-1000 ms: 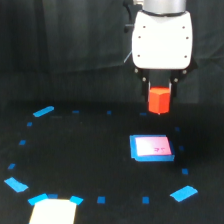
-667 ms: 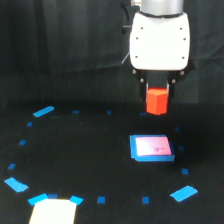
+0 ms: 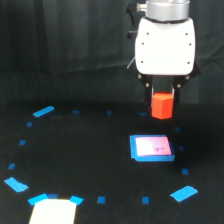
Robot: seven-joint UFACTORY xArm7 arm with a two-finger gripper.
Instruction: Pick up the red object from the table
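A black desk (image 3: 80,160) ringed with blue marks lies under a dark backdrop. The block (image 3: 162,105) hangs clear above it, clamped in the end effector (image 3: 162,97), over the far edge of the card (image 3: 151,148). The lift looks essentially done; what remains, I judge, is holding the grip steady.

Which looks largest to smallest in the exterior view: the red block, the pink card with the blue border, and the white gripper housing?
1. White gripper housing
2. Pink card with blue border
3. Red object, held in the gripper

This is apparent size only; their distances from the camera may differ.
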